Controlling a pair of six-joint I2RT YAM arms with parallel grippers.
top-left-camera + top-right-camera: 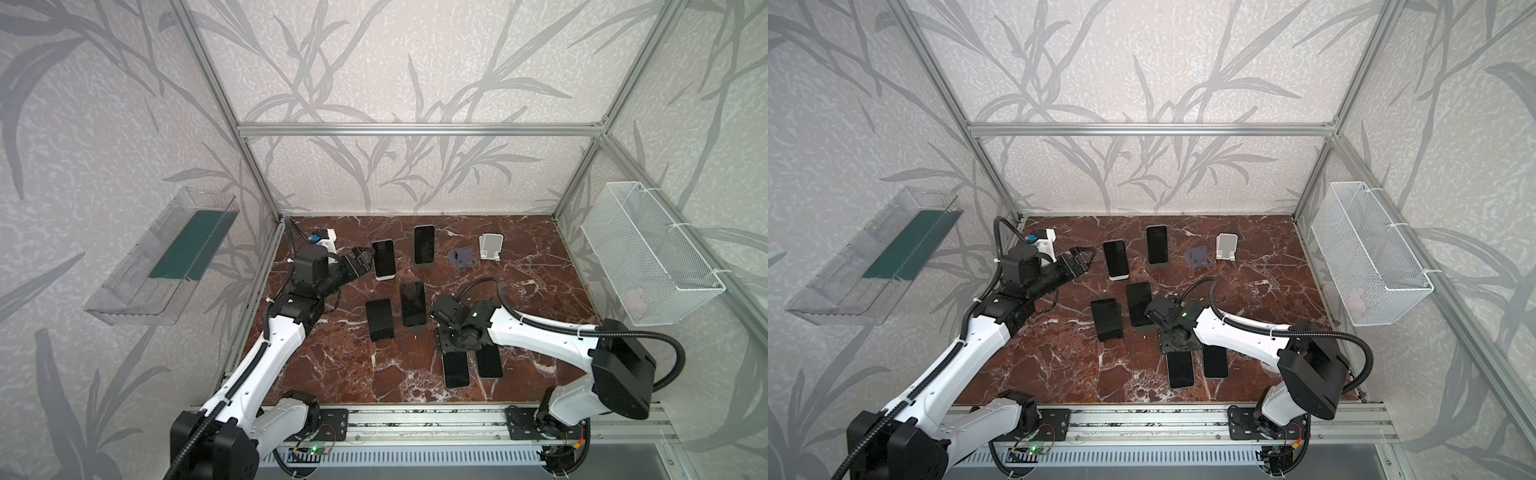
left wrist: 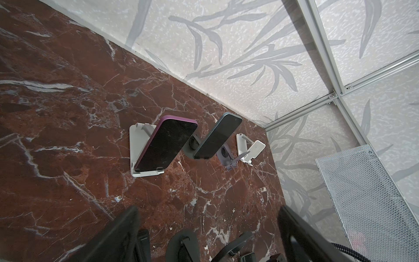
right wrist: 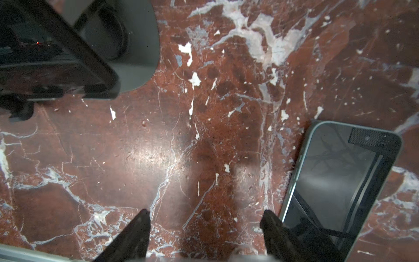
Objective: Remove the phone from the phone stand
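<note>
Purple phone (image 1: 383, 258) leans on white stand (image 2: 135, 145), back left of surface (image 1: 519, 291). Left jaws wide, empty, near it. Right jaws hold a phone above surface beside flat phone (image 3: 340, 181).

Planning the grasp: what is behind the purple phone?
A white stand: its base, front lip and rear arm show. The backrest that the purple phone leans on is covered.

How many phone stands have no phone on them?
2. A grey stand and a white stand are side by side near the back wall, towards the right. The right arm may hide more.
</note>
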